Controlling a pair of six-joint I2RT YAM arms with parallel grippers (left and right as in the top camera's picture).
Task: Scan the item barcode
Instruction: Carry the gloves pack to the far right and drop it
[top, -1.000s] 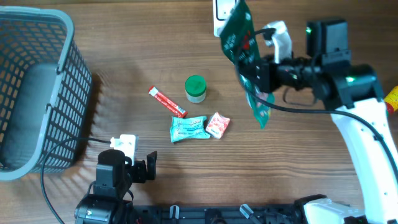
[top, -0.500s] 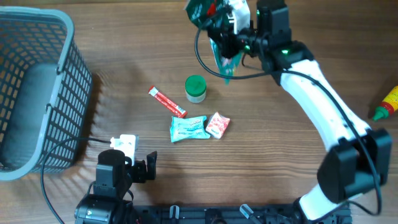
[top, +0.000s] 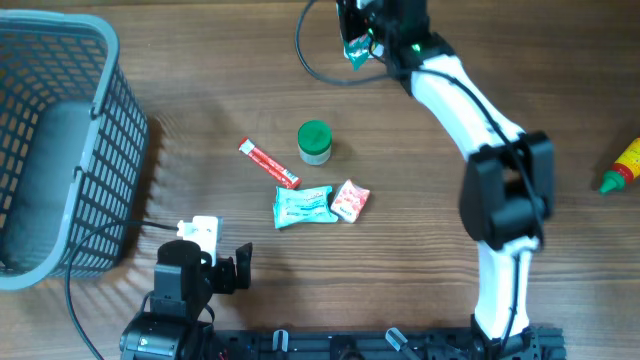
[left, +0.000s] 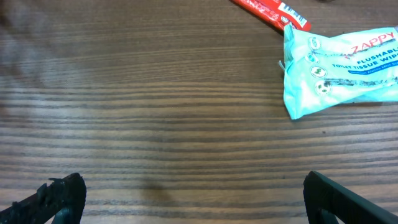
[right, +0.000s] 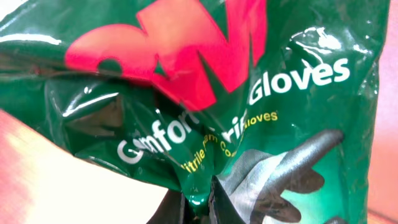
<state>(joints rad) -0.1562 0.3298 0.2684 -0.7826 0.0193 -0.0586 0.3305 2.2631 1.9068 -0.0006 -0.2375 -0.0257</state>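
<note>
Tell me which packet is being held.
The green gloves packet, pinched in the right hand; the teal wipes, pink sachet and red stick lie untouched.

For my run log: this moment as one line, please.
right gripper: shut on gloves pack | left gripper: open, empty | wipes pack: on table

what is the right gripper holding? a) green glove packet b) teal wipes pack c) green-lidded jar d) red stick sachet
a: the right gripper is shut on the green glove packet, whose print reads "Gloves" in the right wrist view.
</note>
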